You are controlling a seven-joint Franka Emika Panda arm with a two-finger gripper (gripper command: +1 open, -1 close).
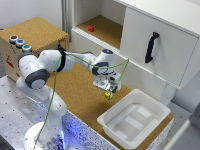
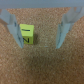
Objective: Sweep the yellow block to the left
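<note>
Cork bench, white cabinet behind.
You have one yellow block (image 2: pixel 26 34) between spread fingers (image 2: pixel 15 31); one bin (image 1: pixel 134 118) beside gripper (image 1: pixel 108 89).

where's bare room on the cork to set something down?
Free: cork between the arm and cabinet front, and inside the white bin. Crowded: around the tool, its fingers open beside the yellow block, close to the bin.

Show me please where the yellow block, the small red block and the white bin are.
yellow block (image 2: pixel 26 34): wrist view, its front face.
small red block (image 1: pixel 91 28): exterior view, its top, on the cabinet shelf.
white bin (image 1: pixel 111 121): exterior view, its near rim.
</note>
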